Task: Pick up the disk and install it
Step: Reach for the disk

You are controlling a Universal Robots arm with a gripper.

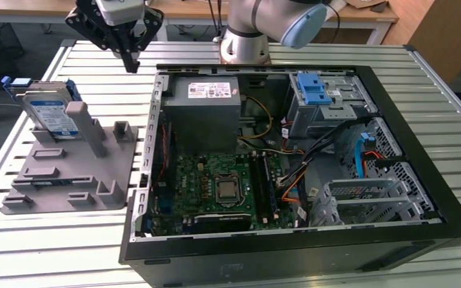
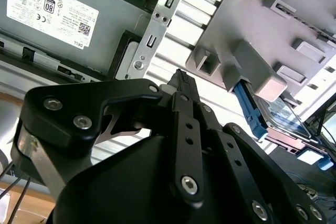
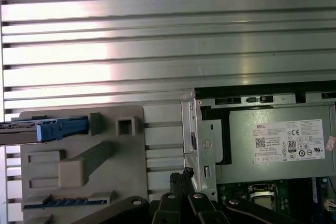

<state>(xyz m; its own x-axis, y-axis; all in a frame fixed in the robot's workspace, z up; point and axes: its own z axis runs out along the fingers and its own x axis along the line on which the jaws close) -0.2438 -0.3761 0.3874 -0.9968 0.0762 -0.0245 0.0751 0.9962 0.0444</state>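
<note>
A flat silver hard drive with a white-and-blue label and blue plastic rails [image 1: 50, 113] stands on edge in a slot of a grey moulded plastic holder [image 1: 70, 180]. The holder sits on a slatted metal surface [image 1: 62, 246]. A black claw [image 1: 132, 63] hangs above the holder's side, towards an open black computer case [image 1: 254, 264]. Its tips are together and hold nothing. If the claw went down with its tips together or off-centre, it would likely knock the drive's top edge or hit the holder's upright post.

Bright, even light (glare on the table [image 3: 157, 56]).
</note>
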